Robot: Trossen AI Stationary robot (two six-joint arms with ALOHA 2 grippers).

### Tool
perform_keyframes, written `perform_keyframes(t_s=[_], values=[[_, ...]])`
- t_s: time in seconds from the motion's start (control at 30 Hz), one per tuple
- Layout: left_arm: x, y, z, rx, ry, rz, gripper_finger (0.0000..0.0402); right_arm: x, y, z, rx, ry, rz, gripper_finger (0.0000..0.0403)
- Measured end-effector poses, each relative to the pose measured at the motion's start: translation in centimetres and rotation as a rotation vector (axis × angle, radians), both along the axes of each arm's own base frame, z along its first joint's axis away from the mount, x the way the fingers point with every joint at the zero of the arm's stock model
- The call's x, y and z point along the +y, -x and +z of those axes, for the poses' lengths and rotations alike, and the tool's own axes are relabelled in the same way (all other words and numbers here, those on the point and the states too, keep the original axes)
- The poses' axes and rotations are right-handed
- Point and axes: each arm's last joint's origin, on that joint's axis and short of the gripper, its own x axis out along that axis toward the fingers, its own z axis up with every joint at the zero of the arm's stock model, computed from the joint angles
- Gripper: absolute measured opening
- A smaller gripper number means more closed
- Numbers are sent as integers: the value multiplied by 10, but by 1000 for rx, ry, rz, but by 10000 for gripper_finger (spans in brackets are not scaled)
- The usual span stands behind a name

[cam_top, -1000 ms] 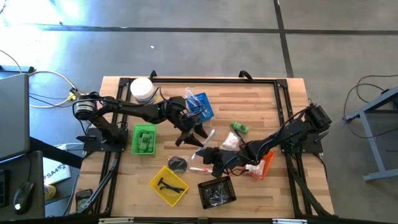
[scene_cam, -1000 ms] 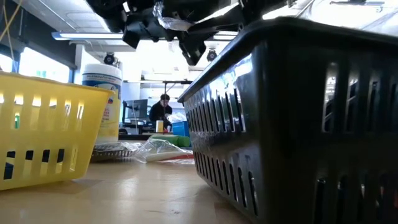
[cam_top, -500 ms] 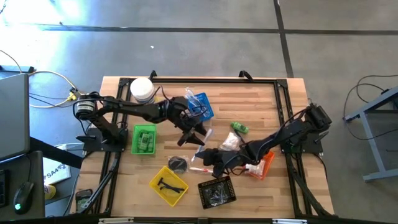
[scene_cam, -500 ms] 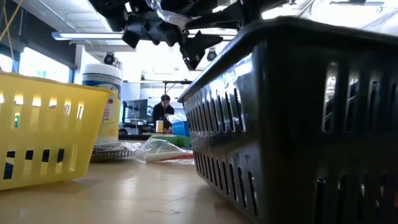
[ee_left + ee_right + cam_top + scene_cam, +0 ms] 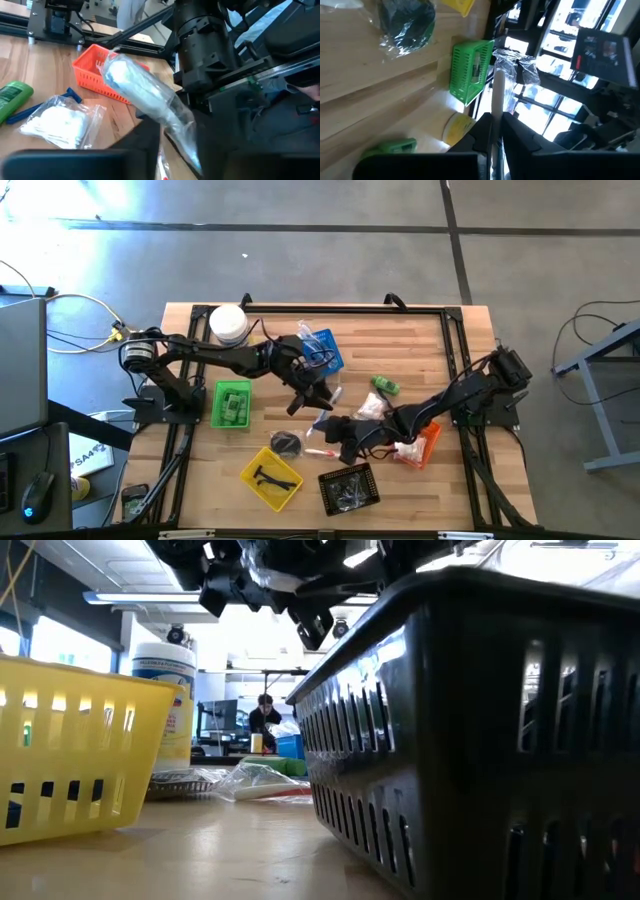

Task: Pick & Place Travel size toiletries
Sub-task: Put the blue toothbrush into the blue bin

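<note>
Since the earlier frame, the left hand had drawn its fingers in from a wide spread to a narrow gap, closing around a toothbrush in a clear wrapper. The arm itself had barely shifted over the middle of the table.

The toothbrush was held off the table between the two hands. In the left wrist view its crinkled wrapper ran down between that hand's dark fingers. In the right wrist view the white handle rose from between the right hand's fingers, which were pinched tight on it. So both hands had hold of the same toothbrush, one at each end. How firm the left hand's grip was could not be made out.

This looked like a handover. The right hand, just beside the left and nearer the table's front edge, would have to let go before the left could carry the toothbrush away.

Below the hands, a white sachet and a green bottle lay loose on the table near an orange tray. A blue tray sat just behind the left hand. Much sorting appeared to remain.
</note>
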Motion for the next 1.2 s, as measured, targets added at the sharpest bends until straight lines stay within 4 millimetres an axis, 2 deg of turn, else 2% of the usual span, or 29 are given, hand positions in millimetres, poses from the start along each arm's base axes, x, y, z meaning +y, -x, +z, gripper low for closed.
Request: perform_keyframes(t_s=[0.1, 0.17, 0.33, 0.53, 0.67, 0.77, 0.9, 1.03, 1.2], values=[[0, -1, 0, -3, 9, 0, 36, -2, -1, -2, 5, -40, -18, 25], [0, -1, 1, -12, 13, -5, 15, -3, 0, -2, 5, -67, -27, 28], [-1, -1, 2, -33, -8, -22, 21, 1, 1, -2, -7, -166, -28, 57], [3, -1, -2, -39, -70, 16, 10, 20, 6, 3, -51, -285, 14, 114], [6, 0, -3, -33, -86, 15, 8, 30, 11, 8, -118, -326, -64, 146], [6, 3, -1, -45, -126, 6, 7, 31, 19, 12, -122, -433, -145, 159], [4, 15, 13, -57, -203, 5, 7, 16, 37, 34, -59, -726, -217, 160], [3, 37, 31, -35, -301, 60, 7, -9, 55, 56, 5, -1032, -253, 148], [0, 70, 57, -16, -419, 131, 7, -32, 74, 60, 24, -1261, -235, 125]])
